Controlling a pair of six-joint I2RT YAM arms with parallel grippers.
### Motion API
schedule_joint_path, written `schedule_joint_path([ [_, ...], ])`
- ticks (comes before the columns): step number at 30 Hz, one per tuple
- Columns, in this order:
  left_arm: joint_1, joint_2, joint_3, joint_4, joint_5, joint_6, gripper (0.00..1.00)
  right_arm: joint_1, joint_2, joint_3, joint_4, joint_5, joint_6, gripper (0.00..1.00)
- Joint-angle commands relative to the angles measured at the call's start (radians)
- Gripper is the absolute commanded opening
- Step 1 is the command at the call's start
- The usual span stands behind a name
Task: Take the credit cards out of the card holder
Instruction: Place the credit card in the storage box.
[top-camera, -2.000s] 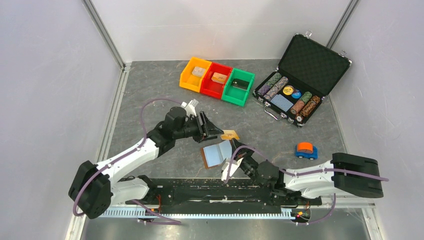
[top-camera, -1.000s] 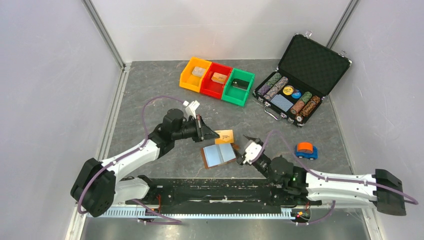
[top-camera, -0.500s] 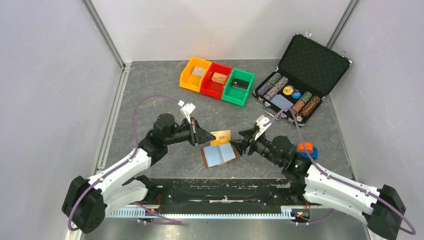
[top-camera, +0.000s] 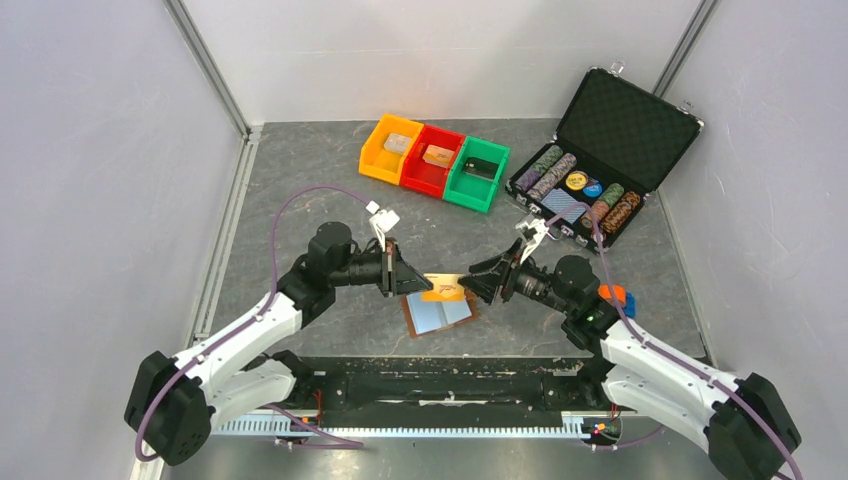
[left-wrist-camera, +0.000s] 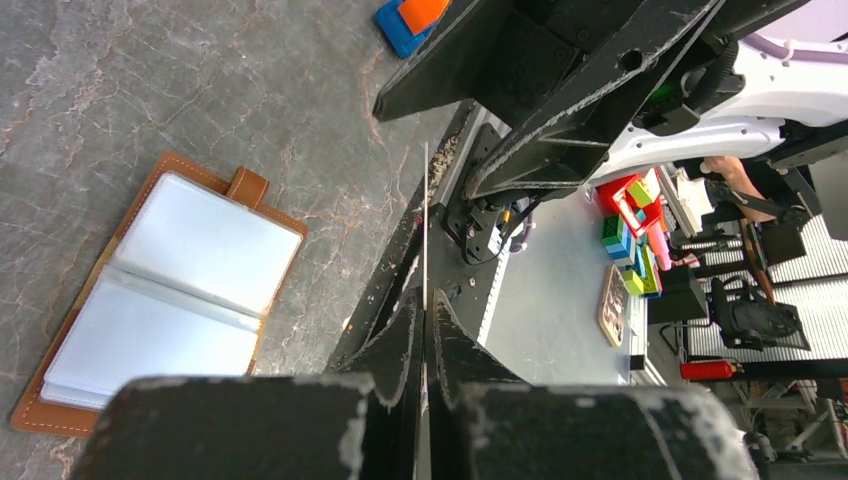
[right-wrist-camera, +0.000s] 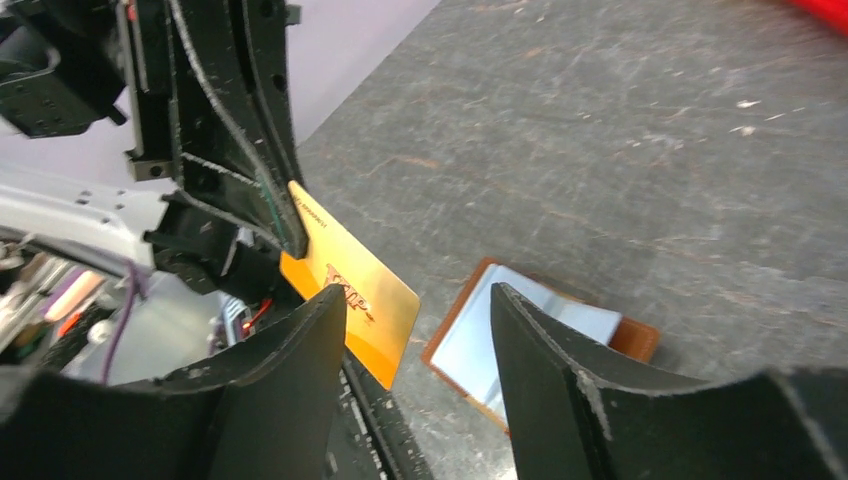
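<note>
The card holder lies spread open on the table, brown leather with pale blue pockets; it also shows in the left wrist view and the right wrist view. My left gripper is shut on one end of a gold credit card, holding it in the air well above the holder. The left wrist view shows that card edge-on. My right gripper faces it from the right, open, its fingertips on either side of the card's free end without touching it.
Orange, red and green bins stand in a row at the back. An open black chip case sits at the back right. A blue and orange toy car is half hidden behind my right arm.
My right gripper has turned until its open jaws face the card. My left gripper has drifted slightly nearer with the card, over the holder.
</note>
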Motion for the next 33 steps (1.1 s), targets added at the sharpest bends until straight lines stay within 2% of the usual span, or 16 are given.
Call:
schedule_joint_path([
  [1, 0.005, 0.011, 0.036, 0.03, 0.067, 0.035, 0.02, -0.014, 0.041, -0.027, 0.171, -0.154, 0.082, 0.53],
  [5, 0.006, 0.025, 0.042, 0.043, 0.075, 0.017, 0.02, -0.021, 0.076, -0.036, 0.222, -0.194, 0.106, 0.39],
  [10, 0.027, 0.047, 0.064, 0.007, 0.072, -0.01, 0.05, -0.046, 0.087, -0.069, 0.338, -0.229, 0.179, 0.0],
  [12, 0.059, 0.05, 0.06, 0.025, 0.091, -0.046, 0.22, -0.062, 0.086, -0.082, 0.393, -0.237, 0.231, 0.0],
  [13, 0.075, 0.049, 0.048, 0.055, 0.112, -0.07, 0.28, -0.07, 0.085, -0.09, 0.417, -0.239, 0.252, 0.0],
  [16, 0.098, 0.04, 0.019, 0.139, 0.135, -0.118, 0.38, -0.091, 0.079, -0.103, 0.465, -0.237, 0.299, 0.0],
  [22, 0.097, 0.044, 0.001, 0.192, 0.142, -0.139, 0.5, -0.111, 0.091, -0.13, 0.563, -0.234, 0.377, 0.0],
  [29, 0.098, 0.053, -0.002, 0.209, 0.14, -0.138, 0.49, -0.117, 0.114, -0.14, 0.637, -0.224, 0.435, 0.0],
  [33, 0.097, 0.057, -0.017, 0.26, 0.146, -0.179, 0.25, -0.119, 0.112, -0.141, 0.613, -0.199, 0.432, 0.0],
])
